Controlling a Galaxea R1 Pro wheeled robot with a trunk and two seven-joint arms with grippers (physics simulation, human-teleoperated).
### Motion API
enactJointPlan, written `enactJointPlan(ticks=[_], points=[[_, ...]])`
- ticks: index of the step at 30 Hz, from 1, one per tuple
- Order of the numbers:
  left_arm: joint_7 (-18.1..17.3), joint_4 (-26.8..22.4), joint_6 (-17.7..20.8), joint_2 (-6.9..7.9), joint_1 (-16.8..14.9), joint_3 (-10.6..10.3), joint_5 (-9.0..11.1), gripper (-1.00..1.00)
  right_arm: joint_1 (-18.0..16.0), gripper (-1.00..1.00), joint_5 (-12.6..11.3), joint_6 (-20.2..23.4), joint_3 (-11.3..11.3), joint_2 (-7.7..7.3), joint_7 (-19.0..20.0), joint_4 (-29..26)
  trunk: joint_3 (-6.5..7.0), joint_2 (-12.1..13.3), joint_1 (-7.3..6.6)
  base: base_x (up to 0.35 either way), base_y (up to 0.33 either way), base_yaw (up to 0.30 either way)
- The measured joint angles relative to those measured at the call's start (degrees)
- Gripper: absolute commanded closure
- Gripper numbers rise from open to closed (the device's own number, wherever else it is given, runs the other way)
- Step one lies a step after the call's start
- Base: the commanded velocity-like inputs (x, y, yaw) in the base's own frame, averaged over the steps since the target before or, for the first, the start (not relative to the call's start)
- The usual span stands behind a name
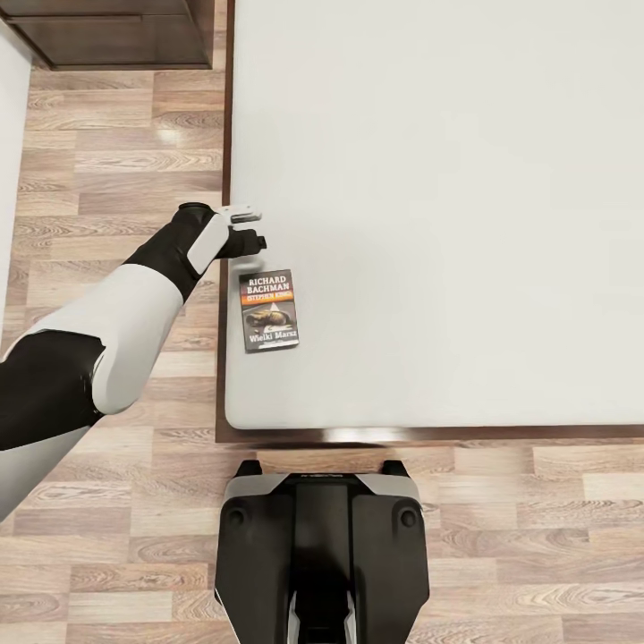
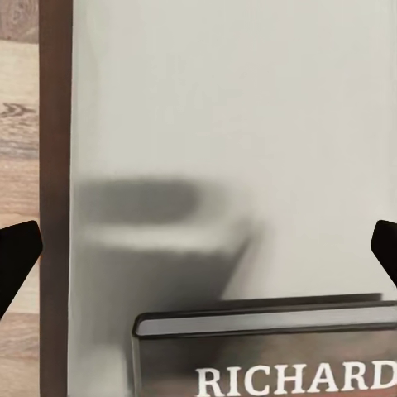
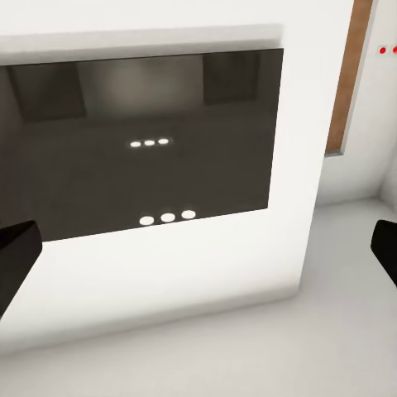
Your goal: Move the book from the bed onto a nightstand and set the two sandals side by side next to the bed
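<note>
The book [image 1: 269, 311], dark grey with white "RICHARD BACHMAN" lettering and an orange band, lies flat on the light grey mattress of the bed [image 1: 429, 206], near its left edge and front corner. My left gripper [image 1: 254, 228] hovers just beyond the book's top edge, over the mattress edge, and is open. In the left wrist view the book [image 2: 265, 356] lies low between the spread fingertips [image 2: 16, 252] of my left gripper [image 2: 203, 248]. My right gripper [image 3: 203, 248] is open on nothing, facing a dark panel. The sandals are out of view.
A dark brown nightstand [image 1: 116, 31] stands at the far left beyond the bed's side. The wood plank floor [image 1: 116, 170] runs between it and me. The bed's dark frame [image 1: 224, 134] borders the mattress. My base [image 1: 322, 555] stands against the bed's foot.
</note>
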Motion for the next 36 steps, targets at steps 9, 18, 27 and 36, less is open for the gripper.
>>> enactJointPlan(ticks=[9,18,27,36], points=[[-0.1,0.0,0.0,-0.11,0.0,0.0,0.1,-1.00,0.0,-1.00,0.0,0.0,0.0,0.01,0.0,0.0,0.00,0.0,0.00,0.000,0.000,0.000],[-0.3,0.0,-0.2,-0.22,0.0,0.0,0.2,-1.00,0.0,-1.00,0.0,0.0,0.0,0.03,0.0,0.0,0.00,0.0,0.00,0.000,0.000,0.000],[-0.5,0.0,-0.3,-0.30,0.0,0.1,0.2,-1.00,0.0,-1.00,0.0,0.0,0.0,0.06,0.0,0.0,0.00,0.0,0.00,0.000,0.000,0.000],[-0.6,0.1,-0.5,-0.32,0.1,0.1,0.2,-1.00,0.0,-1.00,0.0,0.0,0.0,0.08,0.0,0.0,-0.89,-2.0,1.10,0.000,0.000,0.000]])
